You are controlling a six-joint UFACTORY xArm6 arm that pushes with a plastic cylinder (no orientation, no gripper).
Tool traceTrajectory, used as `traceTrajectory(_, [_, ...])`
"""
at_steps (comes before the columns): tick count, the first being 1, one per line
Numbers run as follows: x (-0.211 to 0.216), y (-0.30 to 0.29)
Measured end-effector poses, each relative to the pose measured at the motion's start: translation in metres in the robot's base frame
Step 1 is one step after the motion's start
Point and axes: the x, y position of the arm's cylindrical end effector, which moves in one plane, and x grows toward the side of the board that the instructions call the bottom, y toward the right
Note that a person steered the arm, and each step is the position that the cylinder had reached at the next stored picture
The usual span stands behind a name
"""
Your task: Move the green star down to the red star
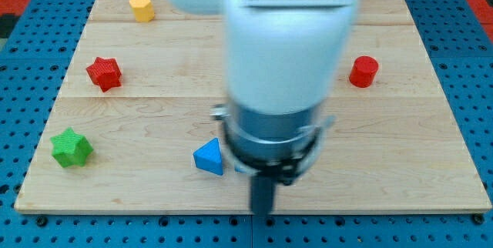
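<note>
The green star (71,147) lies near the board's left edge, toward the view's bottom. The red star (104,73) lies above it and slightly to the right, apart from it. My tip (263,213) is at the board's bottom edge, near the middle. It is far to the right of the green star and touches no block. The arm's large white body hides the middle of the board.
A blue triangle (209,157) lies just up and left of the tip. A yellow hexagonal block (141,7) sits at the top left and a red cylinder (363,72) at the right. The wooden board (431,163) rests on a blue pegboard.
</note>
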Motion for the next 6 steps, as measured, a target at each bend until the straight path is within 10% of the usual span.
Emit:
traceTrajectory(2, [-0.028, -0.278])
traceTrajectory(6, [-0.11, -0.228])
